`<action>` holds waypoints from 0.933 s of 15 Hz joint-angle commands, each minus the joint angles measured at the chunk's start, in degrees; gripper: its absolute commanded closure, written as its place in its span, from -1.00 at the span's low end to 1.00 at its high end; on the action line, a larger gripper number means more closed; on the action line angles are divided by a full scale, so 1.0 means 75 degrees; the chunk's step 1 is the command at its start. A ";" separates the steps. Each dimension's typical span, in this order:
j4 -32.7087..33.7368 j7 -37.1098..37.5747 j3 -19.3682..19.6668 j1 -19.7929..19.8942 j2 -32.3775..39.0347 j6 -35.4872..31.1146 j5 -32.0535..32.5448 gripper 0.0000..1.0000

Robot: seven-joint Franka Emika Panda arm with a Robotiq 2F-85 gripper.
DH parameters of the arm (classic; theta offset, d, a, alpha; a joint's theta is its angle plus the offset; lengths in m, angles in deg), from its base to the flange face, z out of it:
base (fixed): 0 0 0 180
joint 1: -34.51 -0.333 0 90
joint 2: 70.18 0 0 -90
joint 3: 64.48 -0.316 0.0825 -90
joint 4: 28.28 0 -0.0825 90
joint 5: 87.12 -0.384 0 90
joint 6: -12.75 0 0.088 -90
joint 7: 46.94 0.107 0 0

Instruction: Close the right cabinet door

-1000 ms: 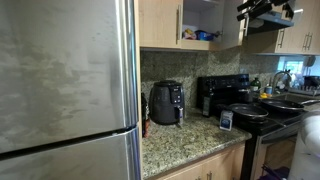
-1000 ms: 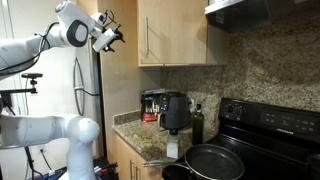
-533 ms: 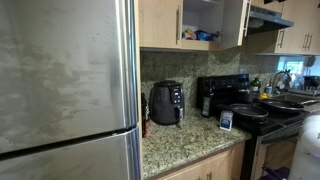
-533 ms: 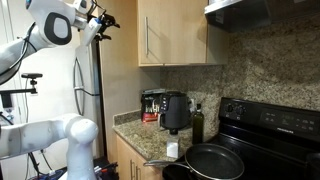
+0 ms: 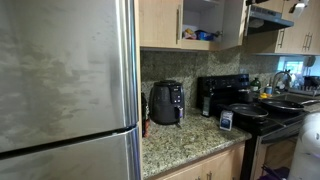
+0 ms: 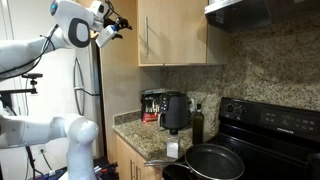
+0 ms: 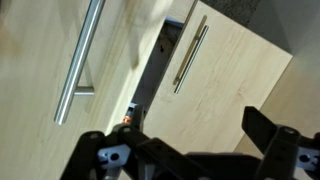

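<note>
A large brushed-steel fridge door point(image 5: 65, 80) fills the near side in an exterior view. On the speckled granite countertop point(image 5: 190, 138), a black air fryer point(image 5: 166, 102) stands against the backsplash, near a black stove point(image 5: 240, 112). A dark round frying pan point(image 6: 212, 160) rests on the stove, and a dark bottle point(image 6: 197, 125) stands just beside the fryer.
</note>
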 commanded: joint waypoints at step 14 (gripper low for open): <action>0.2237 0.1711 -0.0074 -0.0924 0.3914 -0.0794 -0.0855 -1.00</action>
